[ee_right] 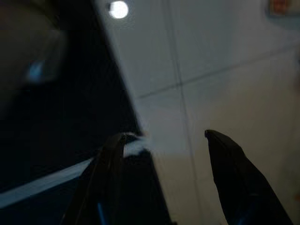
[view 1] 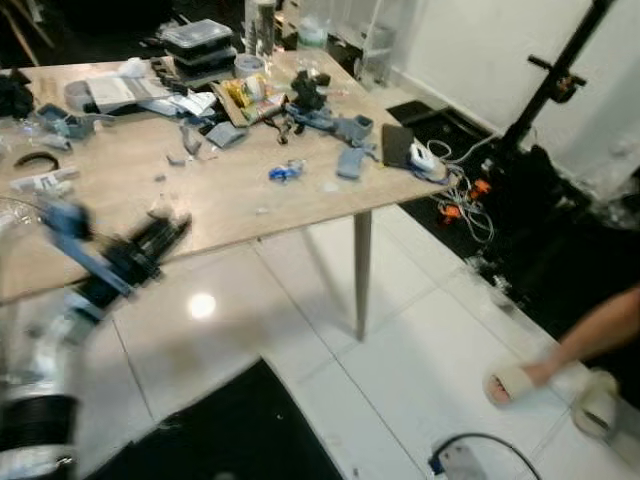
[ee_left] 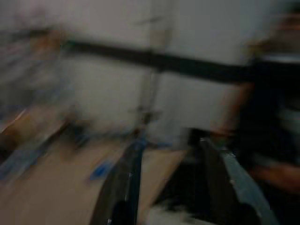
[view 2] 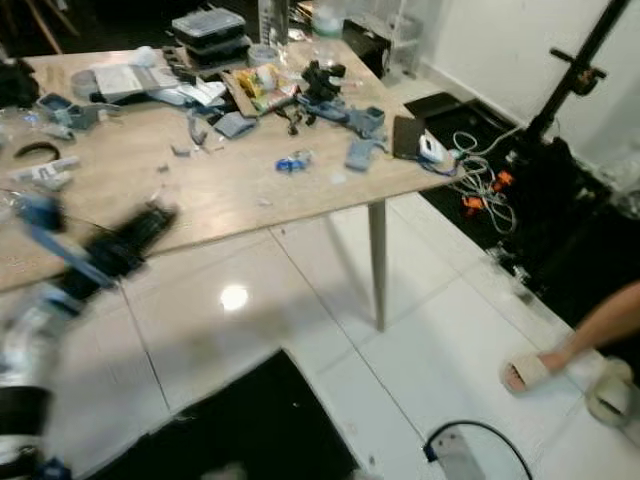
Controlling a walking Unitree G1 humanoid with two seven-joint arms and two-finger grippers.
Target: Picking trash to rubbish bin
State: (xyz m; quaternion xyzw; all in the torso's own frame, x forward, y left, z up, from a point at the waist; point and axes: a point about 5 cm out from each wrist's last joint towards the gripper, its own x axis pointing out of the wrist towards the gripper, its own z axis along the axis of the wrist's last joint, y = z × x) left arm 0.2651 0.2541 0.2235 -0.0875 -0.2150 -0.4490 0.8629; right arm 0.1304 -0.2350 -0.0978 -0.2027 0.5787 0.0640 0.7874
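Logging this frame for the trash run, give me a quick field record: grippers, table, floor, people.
left gripper: raised over the table's near edge, blurred, open, holding nothing
right gripper: open, over the white tile floor
table: wooden, cluttered
candidate trash: small blue wrapper
person: sandalled foot on the floor at right
black mat: on the floor below the table

Matt pale wood-grain tabletop (view 1: 250, 215), glossy white floor tiles (view 1: 400, 360) with glare, clear plastic food boxes (view 1: 198, 40), matt black mat (view 1: 225, 425)

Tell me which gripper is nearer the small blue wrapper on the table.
Left. The left gripper is raised over the table's near edge, short of the blue wrapper. The right gripper points down at the white floor tiles, away from the table.
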